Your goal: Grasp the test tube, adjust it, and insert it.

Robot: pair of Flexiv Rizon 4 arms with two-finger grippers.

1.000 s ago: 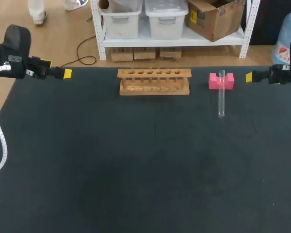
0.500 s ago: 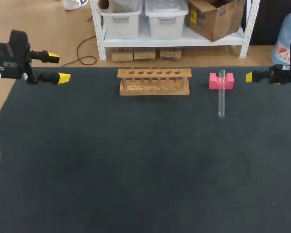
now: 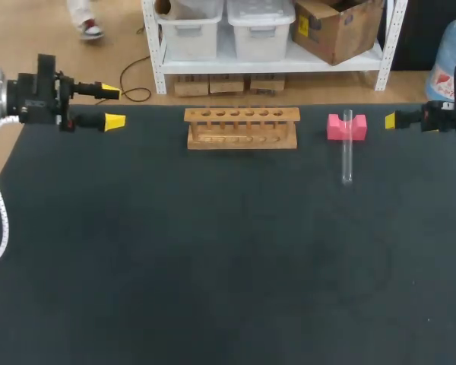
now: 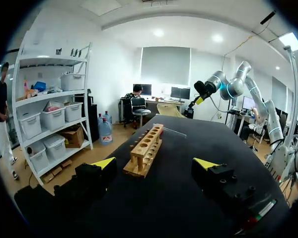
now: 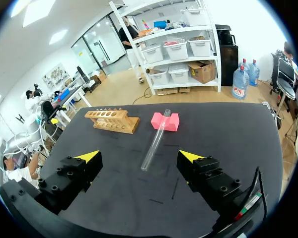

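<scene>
A: Surface?
B: Black matte table (image 3: 213, 266), fills most of the head view.
A: Behind it?
B: White metal shelf unit (image 3: 153, 46) holding two pale plastic bins (image 3: 188, 30), with a cardboard box (image 3: 334, 30) beside them. Tan wood-look floor (image 3: 99, 53) with a black cable (image 3: 133, 87) lying on it. Blue water jug (image 3: 452, 53) at far right.
A: Light?
B: White walls (image 4: 114, 69), round ceiling lights (image 4: 159, 33) on.

- Left tool (image 3: 112, 106): held level over the far left corner of the counter (image 3: 213, 266), fingers spread wide.
- Right tool (image 5: 139, 157): slanted downward at the right edge, fingers apart.
</scene>
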